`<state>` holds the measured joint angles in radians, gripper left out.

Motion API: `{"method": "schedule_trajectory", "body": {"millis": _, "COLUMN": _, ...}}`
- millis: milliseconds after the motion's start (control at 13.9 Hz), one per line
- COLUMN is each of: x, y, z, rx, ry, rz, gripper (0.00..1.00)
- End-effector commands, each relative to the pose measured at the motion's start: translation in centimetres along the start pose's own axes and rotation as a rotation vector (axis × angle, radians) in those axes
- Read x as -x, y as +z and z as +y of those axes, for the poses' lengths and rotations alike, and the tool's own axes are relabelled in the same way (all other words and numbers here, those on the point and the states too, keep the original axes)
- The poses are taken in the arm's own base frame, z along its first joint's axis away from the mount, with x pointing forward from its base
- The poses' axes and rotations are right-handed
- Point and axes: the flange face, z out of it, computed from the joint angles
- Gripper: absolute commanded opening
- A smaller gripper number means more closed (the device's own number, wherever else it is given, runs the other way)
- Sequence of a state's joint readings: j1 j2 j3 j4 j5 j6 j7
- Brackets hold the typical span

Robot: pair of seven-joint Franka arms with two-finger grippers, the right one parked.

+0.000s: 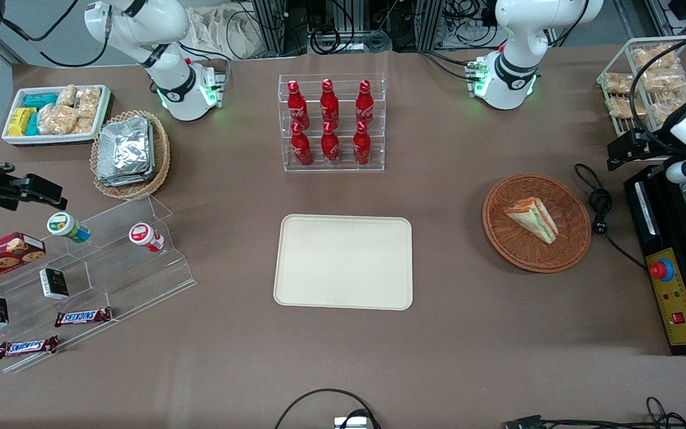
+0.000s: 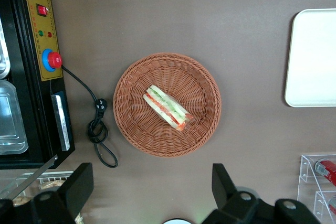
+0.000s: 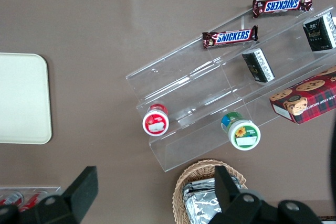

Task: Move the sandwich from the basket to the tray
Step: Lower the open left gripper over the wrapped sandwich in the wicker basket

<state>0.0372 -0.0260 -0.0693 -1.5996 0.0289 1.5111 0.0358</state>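
The sandwich (image 1: 532,219) (image 2: 167,107), a pale wedge with orange-red and green layers, lies in the round reddish-brown basket (image 1: 498,238) (image 2: 131,124). The cream tray (image 1: 343,262) (image 2: 315,61) lies flat mid-table with nothing on it, toward the parked arm's end from the basket. My left gripper (image 1: 623,152) (image 2: 151,178) hangs high above the table, off the basket's rim toward the working arm's end. It is open, its black fingers (image 2: 84,174) wide apart with only bare table between them. It touches neither basket nor sandwich.
A black control box (image 1: 670,292) with a red button and a coiled black cable (image 1: 599,208) lie beside the basket. A wire rack of bagged snacks (image 1: 646,77) stands above them. A clear rack of red bottles (image 1: 331,125) stands farther from the camera than the tray.
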Motion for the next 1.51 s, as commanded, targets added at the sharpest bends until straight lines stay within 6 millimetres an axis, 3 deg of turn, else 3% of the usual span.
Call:
{"method": "schedule_trajectory", "body": {"millis": 0, "x": -0.3, "y": -0.4, "z": -0.5, "rx": -0.002, "ry": 0.007, "rz": -0.004, "gripper": 1.0}}
{"method": "schedule_trajectory", "body": {"millis": 288, "x": -0.9, "y": 1.5, "z": -0.9, "rx": 0.002, "ry": -0.01, "rz": -0.042, "gripper": 1.0}}
{"method": "schedule_trajectory", "body": {"millis": 503, "x": -1.1, "y": 5.9, "z": -1.0, "rx": -0.011, "ry": -0.136, "rz": -0.077, "gripper": 1.0}}
{"method": "schedule_trajectory", "body": {"millis": 1007, "x": 2.4, "y": 15.7, "z": 0.0, "rx": -0.015, "ry": -0.397, "rz": 0.014, "gripper": 1.0}}
{"method": "schedule_trajectory", "body": {"millis": 1438, "x": 4.2, "y": 22.7, "z": 0.4, "rx": -0.002, "ry": -0.532, "rz": 0.049, "gripper": 1.0}}
